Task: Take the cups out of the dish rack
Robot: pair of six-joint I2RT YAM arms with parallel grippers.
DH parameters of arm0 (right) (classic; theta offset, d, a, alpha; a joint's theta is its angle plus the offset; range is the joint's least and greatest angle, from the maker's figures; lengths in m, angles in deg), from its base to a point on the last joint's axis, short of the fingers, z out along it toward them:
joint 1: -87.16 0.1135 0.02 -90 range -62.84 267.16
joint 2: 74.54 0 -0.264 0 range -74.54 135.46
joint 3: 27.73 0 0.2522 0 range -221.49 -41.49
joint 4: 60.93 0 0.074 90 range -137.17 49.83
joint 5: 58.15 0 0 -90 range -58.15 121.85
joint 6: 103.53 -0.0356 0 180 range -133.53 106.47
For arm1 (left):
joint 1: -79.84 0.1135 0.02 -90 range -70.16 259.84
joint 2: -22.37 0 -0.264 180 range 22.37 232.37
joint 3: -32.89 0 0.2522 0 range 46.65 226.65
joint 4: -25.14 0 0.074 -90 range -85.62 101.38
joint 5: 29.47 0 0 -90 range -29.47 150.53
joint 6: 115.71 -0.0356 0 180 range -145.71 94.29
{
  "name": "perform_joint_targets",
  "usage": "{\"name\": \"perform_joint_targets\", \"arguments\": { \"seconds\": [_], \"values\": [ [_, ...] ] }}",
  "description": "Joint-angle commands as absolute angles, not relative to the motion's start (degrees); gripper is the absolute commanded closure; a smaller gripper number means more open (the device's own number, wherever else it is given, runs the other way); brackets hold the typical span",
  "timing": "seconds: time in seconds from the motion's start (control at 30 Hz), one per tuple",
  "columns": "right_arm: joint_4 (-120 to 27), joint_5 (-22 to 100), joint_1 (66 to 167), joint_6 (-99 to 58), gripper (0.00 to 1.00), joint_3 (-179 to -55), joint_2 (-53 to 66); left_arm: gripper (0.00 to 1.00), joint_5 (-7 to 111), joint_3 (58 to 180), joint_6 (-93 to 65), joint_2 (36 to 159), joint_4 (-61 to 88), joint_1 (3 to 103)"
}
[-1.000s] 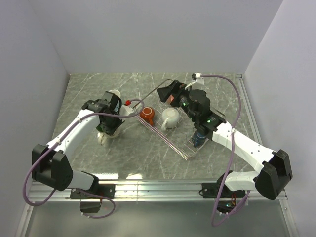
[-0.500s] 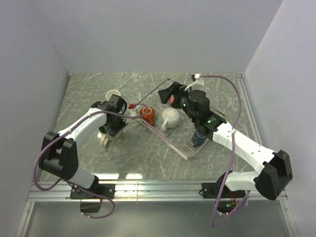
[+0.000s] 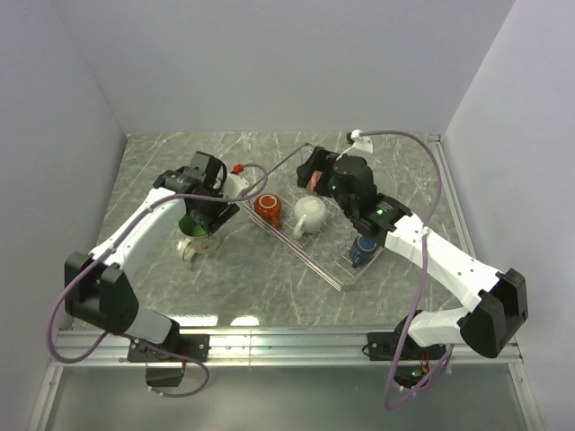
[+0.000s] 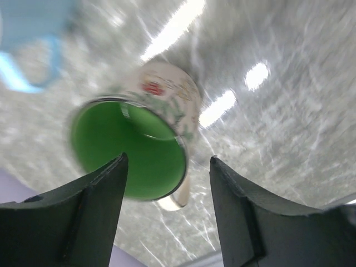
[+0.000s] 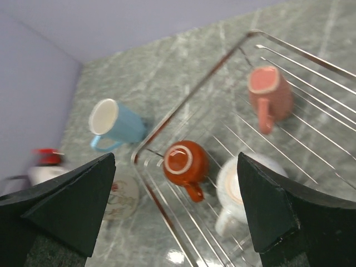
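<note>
Dish rack at centre of the top view, unmoved; right gripper over its upper-left end, jaws apart. Left gripper, jaws apart, has risen above the cream floral mug, which lies left of centre outside the rack, its green inside now exposed.

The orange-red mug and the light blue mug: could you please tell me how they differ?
The orange-red mug sits inside the dish rack; the light blue mug is outside it, on the table. The orange-red mug looks rounder and squatter, the light blue mug taller. Both have one handle.
</note>
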State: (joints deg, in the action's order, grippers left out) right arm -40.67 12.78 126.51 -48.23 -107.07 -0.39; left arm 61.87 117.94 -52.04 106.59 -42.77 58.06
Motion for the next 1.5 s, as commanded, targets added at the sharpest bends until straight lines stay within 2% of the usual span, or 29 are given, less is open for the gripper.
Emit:
{"name": "perform_joint_targets", "arguments": {
  "seconds": [0.0,0.1,0.17,0.37,0.43,0.53,0.7,0.9,1.1,1.2,1.37,1.47],
  "values": [
    [-31.27,6.9,128.81,-50.52,0.04,-108.55,1.48,0.33,59.91,123.11,-51.73,101.04,-43.47,57.96],
    [-29.07,-1.52,133.63,-59.2,0.03,-106.62,2.88,0.3,60.35,123.29,-49.98,98.49,-39.52,58.22],
    [-23.13,-9.35,135.58,-70.8,0.03,-108.01,4.03,0.3,60.35,123.12,-48.92,97.61,-36.53,58.31],
    [-8.96,-16.38,143.05,-89.62,0.03,-120.03,12.81,0.31,60.35,122.33,-46.36,96.99,-32.23,59.1],
    [0.52,-17.27,143.85,-98.98,0.03,-123.3,17.02,0.3,60.35,122.06,-46.28,96.46,-31.87,59.27],
    [11.0,-17.45,143.68,-106.24,0.1,-129.01,22.13,0.31,59.92,121.45,-46.63,95.67,-31.78,59.54],
    [12.51,-13.69,143.41,-105.02,0.11,-131.32,27.32,0.31,59.39,120.92,-46.8,95.32,-31.6,59.8],
    [4.79,-10.42,140.52,-101.96,0.13,-124.99,26.36,0.32,58.77,120.92,-46.71,94.88,-31.51,59.89],
    [0.03,-9.63,138.76,-96.15,0.2,-124.46,28.2,0.32,56.24,121.8,-47.06,95.14,-32.48,59.98],
    [0.21,-8.58,137.88,-94.93,0.28,-125.51,30.13,0.32,55.25,123.03,-46.63,95.23,-32.92,60.33],
    [-1.72,-7.61,137.96,-92.11,0.31,-125.69,31.19,0.32,55.35,124.08,-47.07,95.49,-32.74,60.86],
    [-2.78,-6.29,137.96,-92.1,0.39,-124.99,31.8,0.32,55.17,124.35,-46.98,95.76,-32.74,60.94]
  ]
}}
